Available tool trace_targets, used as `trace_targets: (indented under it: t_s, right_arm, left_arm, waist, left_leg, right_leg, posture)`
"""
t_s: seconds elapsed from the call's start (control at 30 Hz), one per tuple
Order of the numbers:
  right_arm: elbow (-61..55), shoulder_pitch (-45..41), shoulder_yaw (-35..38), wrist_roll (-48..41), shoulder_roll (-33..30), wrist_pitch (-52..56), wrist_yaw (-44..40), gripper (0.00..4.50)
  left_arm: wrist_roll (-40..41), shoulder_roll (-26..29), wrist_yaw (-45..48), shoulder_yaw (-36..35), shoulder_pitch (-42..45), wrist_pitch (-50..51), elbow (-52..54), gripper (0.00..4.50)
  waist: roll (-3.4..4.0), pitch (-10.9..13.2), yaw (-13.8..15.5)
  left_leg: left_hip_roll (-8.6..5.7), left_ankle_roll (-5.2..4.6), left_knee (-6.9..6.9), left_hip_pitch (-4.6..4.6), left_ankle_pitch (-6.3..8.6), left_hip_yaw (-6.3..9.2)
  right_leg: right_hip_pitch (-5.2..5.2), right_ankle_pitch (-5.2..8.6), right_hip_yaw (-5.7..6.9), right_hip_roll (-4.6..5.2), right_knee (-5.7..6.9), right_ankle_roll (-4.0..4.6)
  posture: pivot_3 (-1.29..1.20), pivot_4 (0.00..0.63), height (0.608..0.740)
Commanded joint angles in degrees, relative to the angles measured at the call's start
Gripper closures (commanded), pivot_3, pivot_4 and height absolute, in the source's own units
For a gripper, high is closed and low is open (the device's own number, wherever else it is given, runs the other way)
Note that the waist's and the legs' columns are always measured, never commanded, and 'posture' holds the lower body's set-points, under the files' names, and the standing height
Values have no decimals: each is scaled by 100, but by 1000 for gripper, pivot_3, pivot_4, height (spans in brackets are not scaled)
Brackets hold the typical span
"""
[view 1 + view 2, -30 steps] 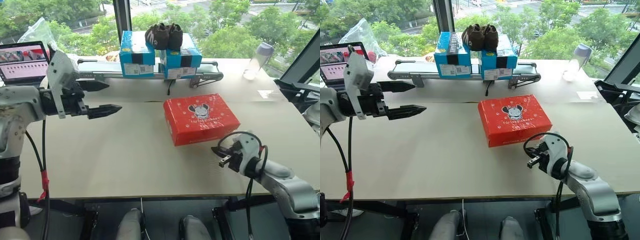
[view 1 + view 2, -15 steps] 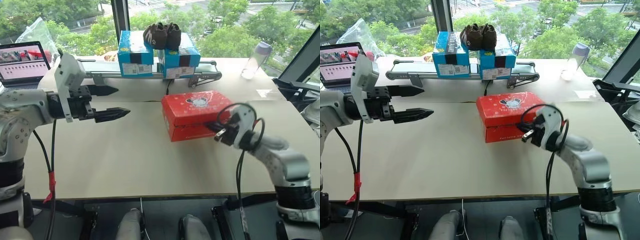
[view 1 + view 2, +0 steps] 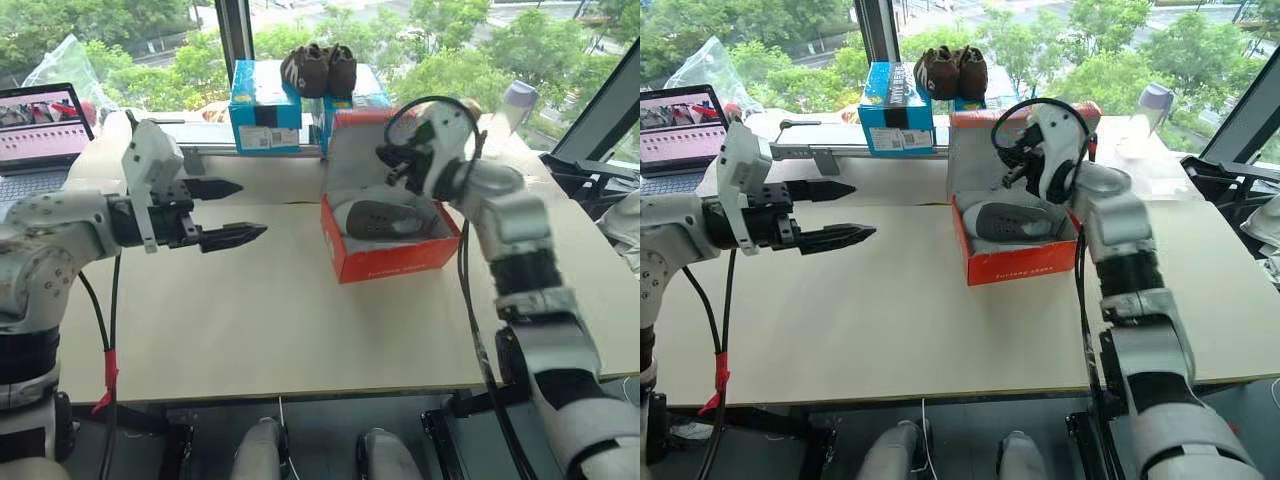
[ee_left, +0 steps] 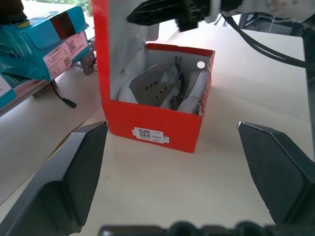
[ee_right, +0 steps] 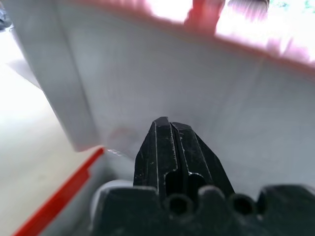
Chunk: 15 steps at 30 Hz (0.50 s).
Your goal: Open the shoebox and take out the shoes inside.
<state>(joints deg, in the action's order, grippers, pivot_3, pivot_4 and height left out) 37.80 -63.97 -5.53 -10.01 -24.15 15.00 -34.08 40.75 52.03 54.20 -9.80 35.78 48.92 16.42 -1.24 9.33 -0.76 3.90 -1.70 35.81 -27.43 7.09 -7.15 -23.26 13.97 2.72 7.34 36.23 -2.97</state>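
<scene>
The red-orange cardboard shoebox [image 3: 388,240] stands open on the tabletop [image 3: 250,310], grey-taupe slip-on shoes [image 3: 385,217] lying crosswise inside. The right hand [image 3: 392,160], fingers together, is up at the raised lid; the left hand [image 3: 240,212], fingers apart, waits well aside.

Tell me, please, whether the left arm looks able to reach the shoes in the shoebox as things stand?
Probably yes. The shoebox lid stands raised, leaving the shoes uncovered, and bare table lies between them and the left gripper, whose jaws are open. The right gripper at the lid may crowd it.

Bright daylight from the windows [image 3: 120,40] behind, soft shadows on the table [image 3: 250,310], right wrist view blurred.
</scene>
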Motion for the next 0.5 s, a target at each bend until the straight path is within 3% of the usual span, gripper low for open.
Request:
trace_targets:
  t_s: [0.03,0.13,0.33,0.5]
  right_arm:
    - [357,-367,145,158,-2,-644,-197,4477]
    - [469,-496,153,264,-92,-757,-314,4477]
    - [-70,-555,88,407,-607,-536,-898,4477]
    - [-916,-394,-167,543,-1477,-401,-2131,4477]
  left_arm:
    - [89,10,-95,-100,27,2,228,0]
    - [114,-32,-133,-68,-4,14,261,0]
    - [117,-134,-195,-1,32,14,293,0]
    - [138,-149,-207,2,16,35,344,0]
  waist:
    - [2,1,0]
    - [3,2,-17]
    - [4,3,-7]
    - [9,7,-8]
  left_leg:
    - [0,-6,0,0,-4,0]
    - [1,-32,0,1,-22,-3]
    - [1,11,1,2,-3,-3]
    - [1,10,-1,2,-3,-5]
  right_leg:
    - [1,0,-1,0,1,0]
    - [0,0,-2,0,8,0]
    - [-4,1,-3,0,22,2]
    - [-10,2,-7,0,24,4]
  posture:
    - [0,150,740]
    - [0,150,740]
    - [0,150,740]
    - [0,150,740]
